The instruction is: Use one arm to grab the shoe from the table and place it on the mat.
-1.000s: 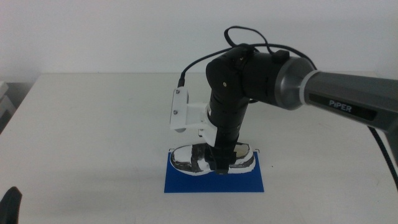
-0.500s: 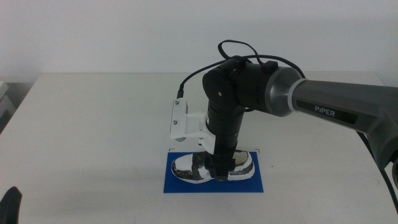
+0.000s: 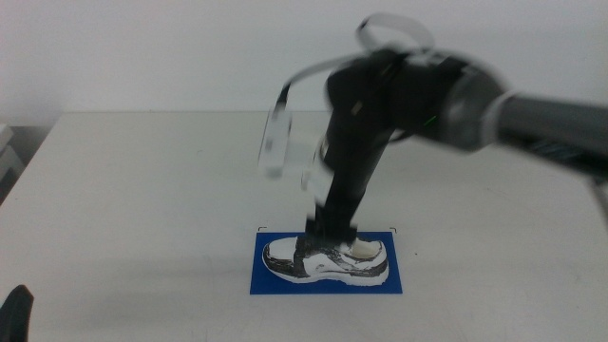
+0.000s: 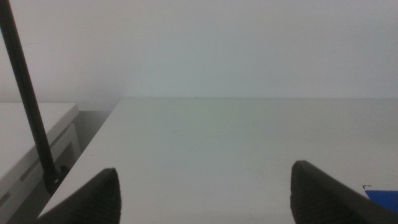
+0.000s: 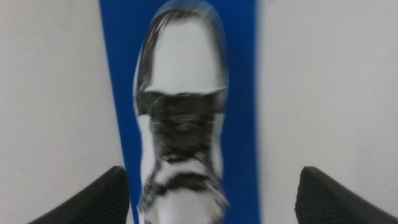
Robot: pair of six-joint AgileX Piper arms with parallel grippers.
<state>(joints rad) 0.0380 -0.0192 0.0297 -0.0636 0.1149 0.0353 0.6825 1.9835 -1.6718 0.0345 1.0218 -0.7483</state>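
The white sneaker with black patches, the shoe (image 3: pixel 326 261), lies on its sole on the blue mat (image 3: pixel 271 283), toe to the left. The right arm (image 3: pixel 408 95) comes in from the right, blurred with motion. Its gripper (image 3: pixel 332 233) hangs just above the middle of the shoe. In the right wrist view the jaws stand wide apart and hold nothing, with the shoe (image 5: pixel 180 112) and mat (image 5: pixel 239 93) below the right gripper (image 5: pixel 214 199). The left gripper (image 3: pixel 17 313) waits at the bottom left corner, and in its own view the left gripper (image 4: pixel 205 193) is open and empty.
The off-white table (image 3: pixel 142 190) spreads around the mat on all sides. The left wrist view shows the table's left edge, a thin dark pole (image 4: pixel 25 93), a white shelf (image 4: pixel 31 143) beside it, and a corner of the mat (image 4: pixel 382 199).
The right gripper set the shoe down on the mat, let go of it and is rising fast. The shoe now lies free. The left arm has not moved.
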